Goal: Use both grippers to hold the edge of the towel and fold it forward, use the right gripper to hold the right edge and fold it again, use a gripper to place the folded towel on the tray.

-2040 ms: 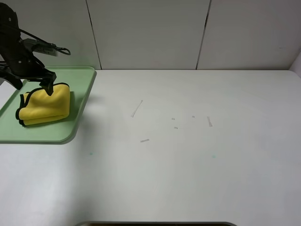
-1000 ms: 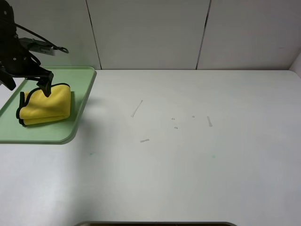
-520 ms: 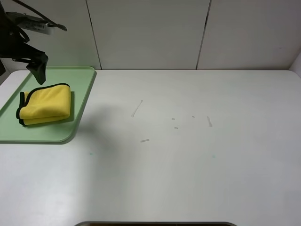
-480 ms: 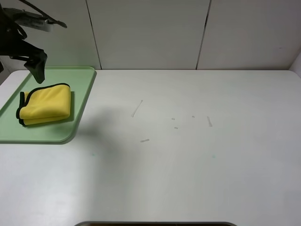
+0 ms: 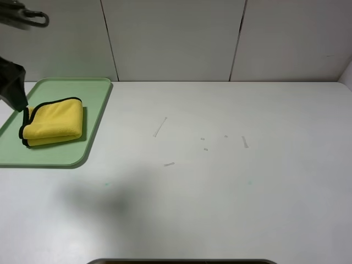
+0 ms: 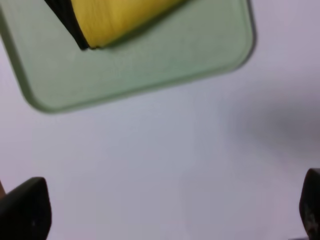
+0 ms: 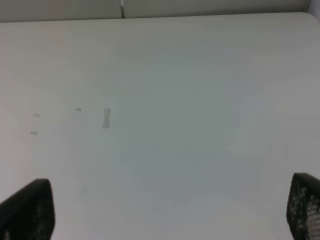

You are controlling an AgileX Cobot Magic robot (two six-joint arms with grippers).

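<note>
Now that the left gripper [image 6: 165,215] has lifted off the folded towel [image 5: 53,121] and drawn back to the left border of the overhead view, the bright-yellow cloth lies released on the pale-green tray [image 5: 96,113], black trim showing along its far and left edges. A moment earlier the black arm stood over the bundle with a fingertip at its top; it now hangs clear, only a dark part of it showing at the frame's edge. Its fingers [image 6: 25,210] stand spread wide with nothing between them, bare white table [image 5: 220,181] beneath. The right gripper [image 7: 170,210] is likewise spread wide and empty, hovering over an open stretch of table marked by a few small scuffs [image 7: 106,119]. Judged from how things lie, the folds and the placing appear done, with only the withdrawal left. Most of the left arm is cut off overhead, the right arm does not appear there at all, and the left wrist view is blurred, catching just a corner of towel and tray.
</note>
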